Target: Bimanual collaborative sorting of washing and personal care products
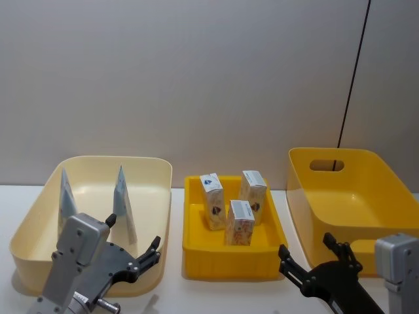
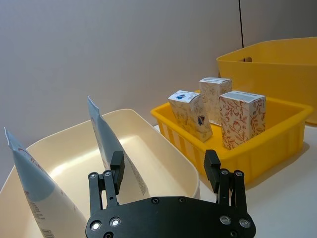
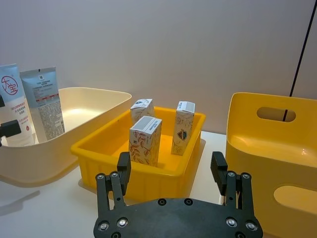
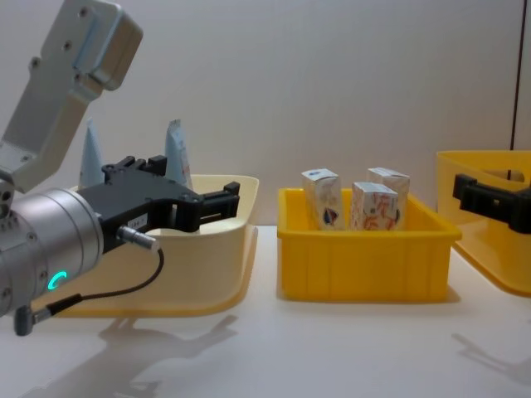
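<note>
Cream bin (image 1: 163,196): two tubes (image 1: 123,199); yellow tray (image 1: 229,265): three cartons (image 1: 240,222) (standing). Left gripper (image 1: 134,234) over bin's near edge, right gripper (image 1: 306,247) by tray's near right corner, both spread, unladen.

Three white cartons (image 3: 145,140) stand upright in the shallow yellow tray (image 3: 86,156), just beyond the right gripper (image 3: 171,164), whose fingers are spread wide. A cream bin (image 3: 106,105) beside the tray holds two standing pale-blue tubes (image 3: 48,103). A deep yellow bin (image 3: 267,148) flanks the tray's other side.

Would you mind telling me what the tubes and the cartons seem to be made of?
Tubes: probably soft plastic, with a satin pale-blue skin and flat crimped tops. Cartons: likely printed paperboard, matte, with sharp folded edges and flap tops.
</note>
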Tool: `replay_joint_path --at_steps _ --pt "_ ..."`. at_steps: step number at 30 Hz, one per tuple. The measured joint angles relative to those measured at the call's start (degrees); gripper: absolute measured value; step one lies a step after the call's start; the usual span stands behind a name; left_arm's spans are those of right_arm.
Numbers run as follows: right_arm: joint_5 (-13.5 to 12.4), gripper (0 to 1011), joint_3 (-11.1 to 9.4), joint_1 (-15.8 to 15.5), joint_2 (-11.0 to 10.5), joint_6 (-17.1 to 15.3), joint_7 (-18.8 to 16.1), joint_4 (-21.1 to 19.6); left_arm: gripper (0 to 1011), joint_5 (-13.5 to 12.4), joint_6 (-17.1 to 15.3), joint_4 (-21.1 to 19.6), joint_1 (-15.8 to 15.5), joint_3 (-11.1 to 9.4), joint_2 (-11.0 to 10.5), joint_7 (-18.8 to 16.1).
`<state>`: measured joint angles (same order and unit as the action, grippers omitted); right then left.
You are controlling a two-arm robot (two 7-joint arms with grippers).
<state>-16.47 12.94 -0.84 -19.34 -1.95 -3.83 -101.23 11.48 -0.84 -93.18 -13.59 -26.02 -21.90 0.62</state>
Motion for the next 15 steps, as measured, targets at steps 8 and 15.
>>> replay_joint_path --at_steps 8,15 --pt "0.0 1004 0.0 0.0 0.0 0.0 0.0 0.0 1003 0.0 0.0 0.01 0.0 0.0 0.0 0.0" --pt "0.01 1002 0.0 0.0 0.0 0.0 0.0 0.0 1003 0.01 0.02 0.01 0.0 0.0 0.0 0.0"
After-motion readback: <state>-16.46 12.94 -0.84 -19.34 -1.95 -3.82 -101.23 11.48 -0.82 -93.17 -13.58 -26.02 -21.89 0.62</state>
